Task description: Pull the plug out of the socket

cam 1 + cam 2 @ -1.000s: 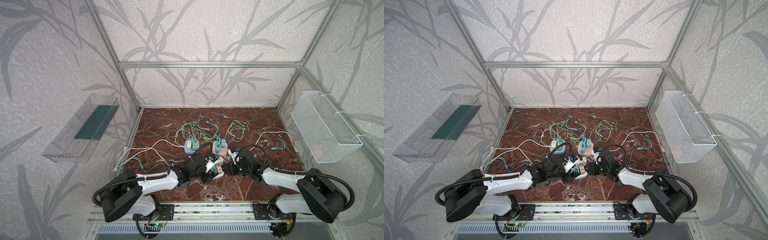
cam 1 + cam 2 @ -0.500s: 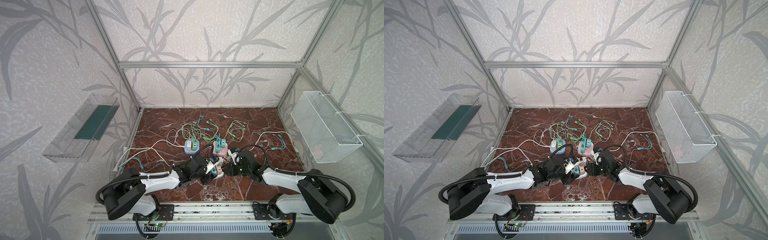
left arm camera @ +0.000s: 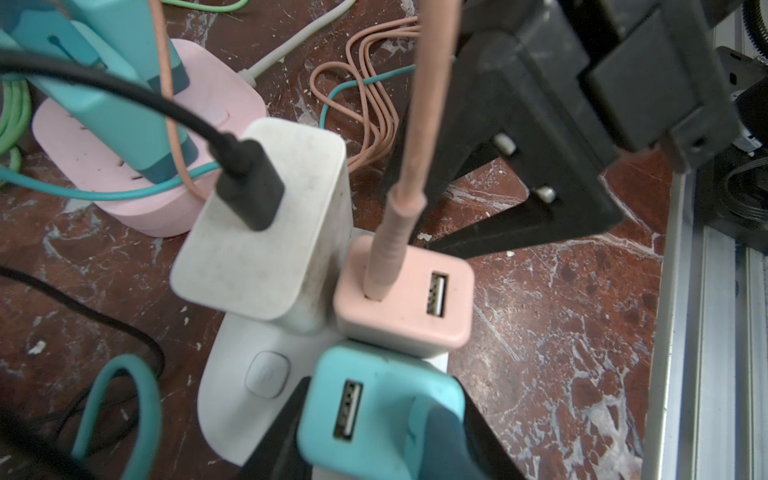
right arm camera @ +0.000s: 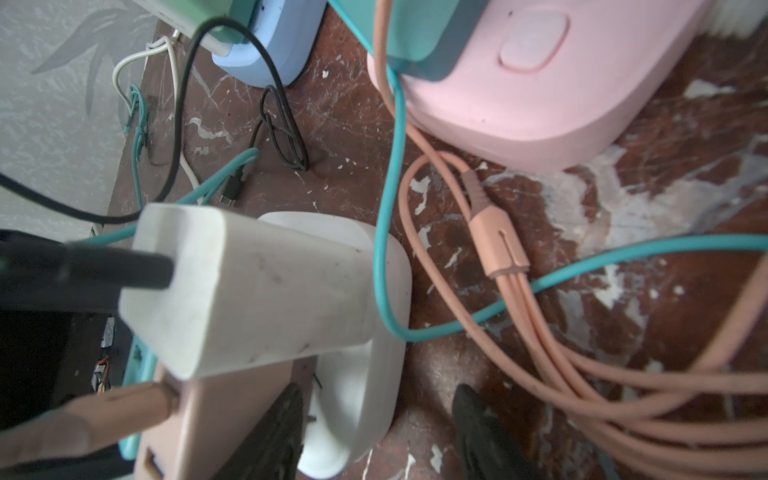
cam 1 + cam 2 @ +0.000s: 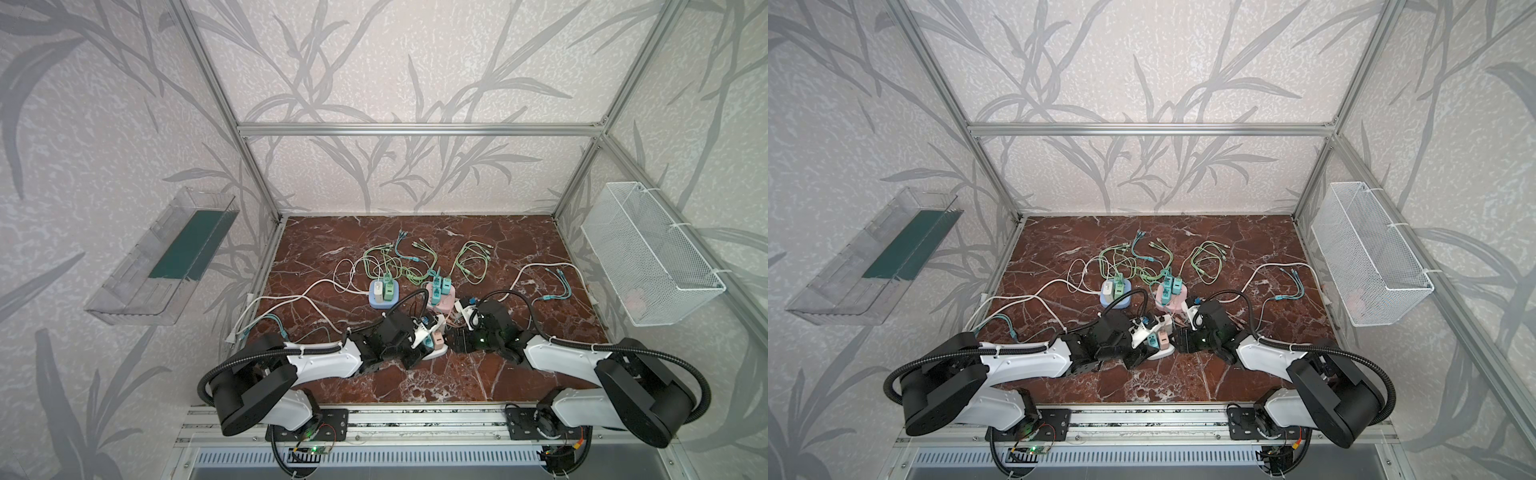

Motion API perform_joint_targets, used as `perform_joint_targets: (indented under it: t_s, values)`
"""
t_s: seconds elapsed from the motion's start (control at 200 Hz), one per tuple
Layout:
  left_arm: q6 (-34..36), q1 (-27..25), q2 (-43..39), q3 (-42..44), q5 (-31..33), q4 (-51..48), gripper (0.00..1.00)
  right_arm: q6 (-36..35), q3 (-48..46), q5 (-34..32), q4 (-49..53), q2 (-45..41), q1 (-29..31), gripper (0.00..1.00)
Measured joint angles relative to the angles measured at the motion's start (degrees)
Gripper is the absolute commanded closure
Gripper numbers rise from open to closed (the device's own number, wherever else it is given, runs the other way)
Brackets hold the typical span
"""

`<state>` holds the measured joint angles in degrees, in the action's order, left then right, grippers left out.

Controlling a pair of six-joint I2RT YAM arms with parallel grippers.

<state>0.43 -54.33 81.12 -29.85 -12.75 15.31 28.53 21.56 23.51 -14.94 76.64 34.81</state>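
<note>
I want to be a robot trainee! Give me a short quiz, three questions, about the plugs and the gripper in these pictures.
1. True or false: the pink plug has a pink cable stuck in it.
2. Which plug sits between the fingers of the left gripper? A white, B teal, C pink.
3. Fill in: ___ plugs stand in the white socket.

Key: 1 true; 2 B, the teal plug; 3 three.
</note>
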Motion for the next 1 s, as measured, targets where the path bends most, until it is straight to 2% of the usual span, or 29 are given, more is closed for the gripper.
perform_joint_targets:
  t_s: [0.175,0.37,0.795,1.0]
  values:
    - [-0.1,0.0,0.0,0.0,-0.3,0.2,0.71,-1.0,0.0,0.4,1.5,0.0,0.0,0.45]
    - [-0.2,0.0,0.3,-0.1,-0.7,0.4,0.76,-1.4,0.0,0.3,2.0,0.0,0.0,0.46]
    - [0.1,-0.3,0.6,-0.1,-0.7,1.0,0.79,-0.7,0.0,-1.0,0.7,0.5,0.0,0.46]
    - [0.1,-0.4,0.7,-0.1,-0.7,1.2,0.81,-0.4,0.0,-0.8,0.1,0.8,0.0,0.54]
